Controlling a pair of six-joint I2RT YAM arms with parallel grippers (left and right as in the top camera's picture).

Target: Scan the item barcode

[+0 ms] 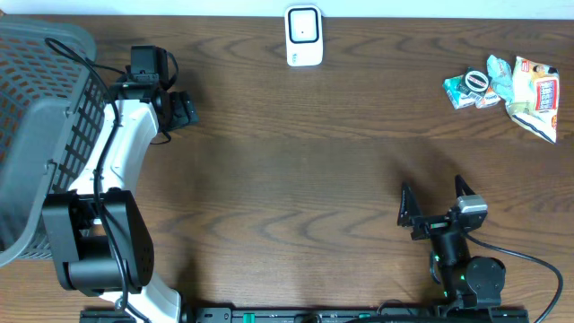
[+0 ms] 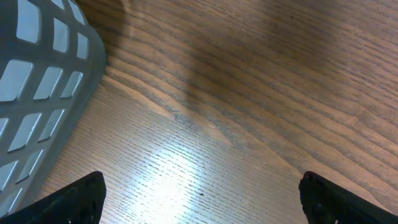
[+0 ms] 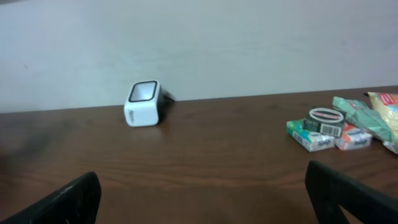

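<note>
Two sets splayed wide: left fingers [image 2: 68, 202], right fingers [image 3: 62, 202]; boxy white scanner [image 1: 304, 36]; crinkly packets [image 1: 535, 91].

Basket [image 1: 36, 117] cut by left edge; packet [image 3: 387, 112] cropped right; barcodes on items [image 1: 493, 90] too small.

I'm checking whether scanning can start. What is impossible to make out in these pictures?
Barcodes on the packets: too small overhead, blurred in the right wrist view.
Snack bag: cut off by the right edge of the right wrist view.
Basket: cut off by the left edge overhead, partly covered by the left arm; the part of its inside in view is empty.
Scanner: its window is too small to tell whether it is lit.
</note>
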